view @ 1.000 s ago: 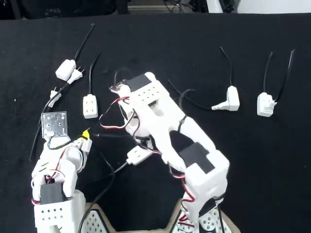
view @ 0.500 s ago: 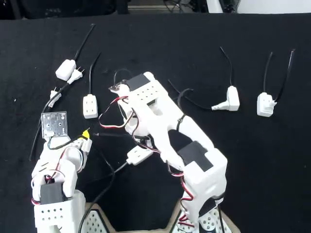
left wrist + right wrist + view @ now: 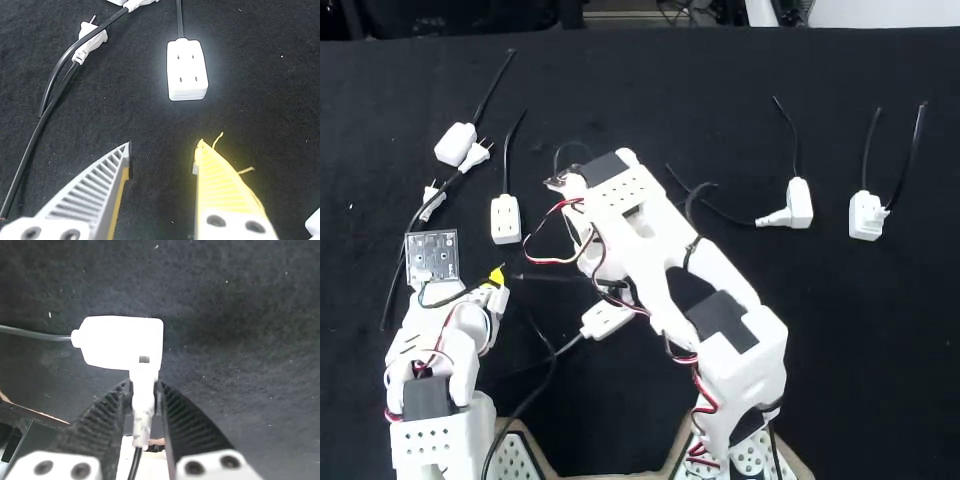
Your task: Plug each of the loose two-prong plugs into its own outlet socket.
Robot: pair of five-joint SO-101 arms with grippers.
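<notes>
My right gripper [image 3: 144, 386] is shut on a white two-prong plug [image 3: 144, 405], whose front end meets a white outlet block [image 3: 122, 342]. In the high view that block [image 3: 604, 320] lies under the right arm at table centre. My left gripper [image 3: 164, 147] hangs open over bare cloth, a short way from a white outlet block [image 3: 187, 70] with its sockets facing up. A loose plug [image 3: 90, 37] on a black cord lies beyond it. In the high view the same outlet [image 3: 505, 218] and loose plug [image 3: 435, 198] sit ahead of the left gripper [image 3: 493, 280].
Another outlet and plug pair [image 3: 457, 145] lies at the far left. Two more white blocks with cords [image 3: 798, 205] [image 3: 866, 216] lie at the right. Black cords [image 3: 535, 390] trail across the black table near the arm bases.
The right arm has shifted very slightly while keeping hold of the plug. The left arm and the loose parts have stayed in place.
</notes>
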